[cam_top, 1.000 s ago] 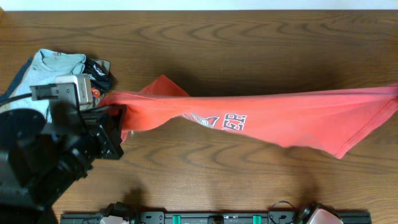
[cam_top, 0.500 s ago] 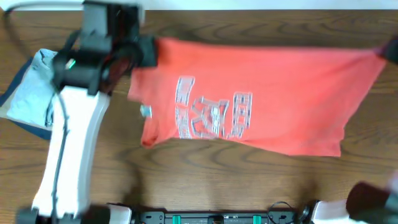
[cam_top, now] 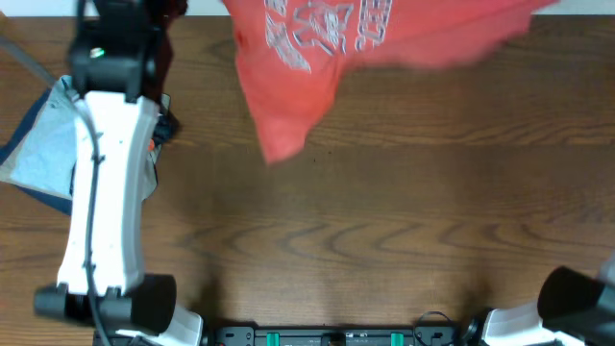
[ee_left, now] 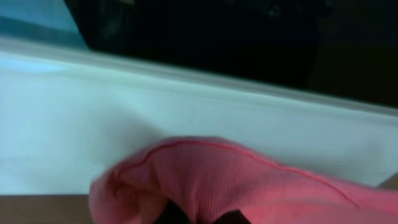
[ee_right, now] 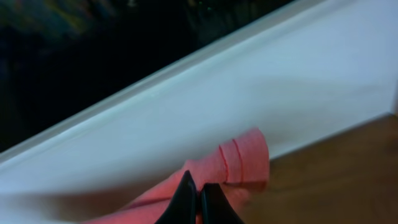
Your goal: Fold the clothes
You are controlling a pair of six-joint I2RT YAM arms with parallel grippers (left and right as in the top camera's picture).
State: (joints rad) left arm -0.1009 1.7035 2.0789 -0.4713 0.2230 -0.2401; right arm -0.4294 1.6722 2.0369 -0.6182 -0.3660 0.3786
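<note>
The clothes, a coral-red T-shirt (cam_top: 317, 67) with white lettering, hang stretched along the table's far edge, blurred, with one corner drooping toward the wood. In the left wrist view my left gripper (ee_left: 199, 218) is shut on a bunched fold of the red fabric (ee_left: 211, 177); only the dark fingertips (ee_left: 169, 215) peek out beneath it. In the right wrist view my right gripper (ee_right: 199, 198) is pinched shut on the shirt's stitched hem (ee_right: 239, 163). From overhead, the white left arm (cam_top: 101, 192) reaches to the far left corner, and its jaws run off the frame.
A folded light blue-grey shirt (cam_top: 38, 144) lies at the left edge, with a black garment (cam_top: 163, 125) beside it under the left arm. A white wall (ee_right: 280, 81) rises past the table's far edge. The right arm's base (cam_top: 577, 298) sits at the near right.
The shirt went from stretched low across the table's middle to raised and spread at the far edge. Both arms swung away toward the far side, still gripping it.
</note>
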